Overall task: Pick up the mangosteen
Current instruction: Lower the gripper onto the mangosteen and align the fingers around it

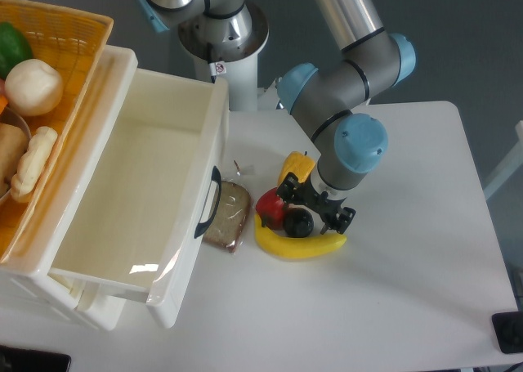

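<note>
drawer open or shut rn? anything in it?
Open and empty. The white drawer is pulled out toward the table, handle facing the bread slice; its bare floor shows nothing inside.

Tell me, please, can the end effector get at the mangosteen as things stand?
Probably yes: the end effector hangs open right above the mangosteen, though the red pepper and banana crowd it.

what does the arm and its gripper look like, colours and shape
The arm is made of smooth grey metal tubes joined by rounded joints with light blue caps. The gripper is small, black and angular, with two short jaws. No cables or markings can be made out on it.
</note>
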`<action>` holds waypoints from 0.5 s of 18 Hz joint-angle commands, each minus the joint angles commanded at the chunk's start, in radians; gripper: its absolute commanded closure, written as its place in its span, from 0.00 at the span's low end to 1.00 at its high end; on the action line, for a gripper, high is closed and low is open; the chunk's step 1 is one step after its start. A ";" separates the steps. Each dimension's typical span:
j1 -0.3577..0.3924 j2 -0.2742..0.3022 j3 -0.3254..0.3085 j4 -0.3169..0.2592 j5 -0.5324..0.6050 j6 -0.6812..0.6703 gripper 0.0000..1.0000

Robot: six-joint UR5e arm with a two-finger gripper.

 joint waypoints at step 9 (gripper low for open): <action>-0.003 -0.017 0.003 0.005 0.000 -0.171 0.02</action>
